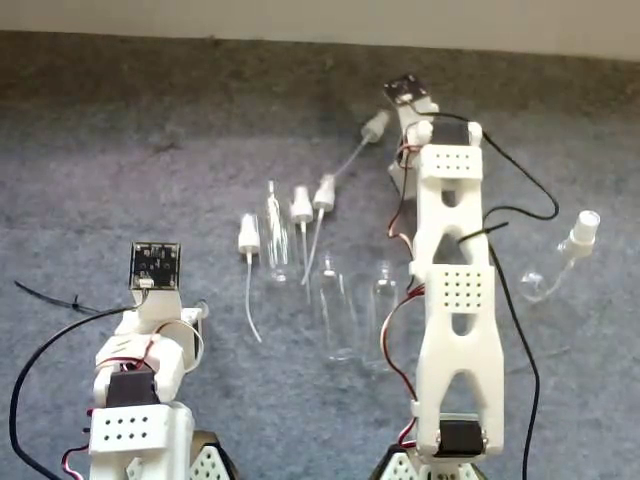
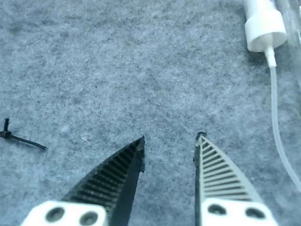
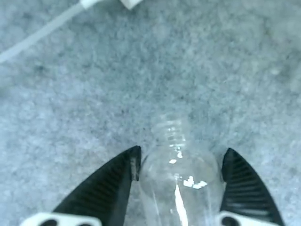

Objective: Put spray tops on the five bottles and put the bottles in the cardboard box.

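My right gripper is closing on a clear bottle with no top, its threaded neck pointing away from the fingers. A spray top with a long tube lies just beyond it. The right arm stretches to the far middle of the grey carpet. My left gripper is open and empty over bare carpet, with a white spray top and its tube ahead to one side. Three clear bottles lie between the arms. A loose spray top with its tube lies at the right.
Several loose spray tops with tubes lie among the bottles in the middle. A black cable tie lies on the carpet near the left arm. Black cables trail off the right arm.
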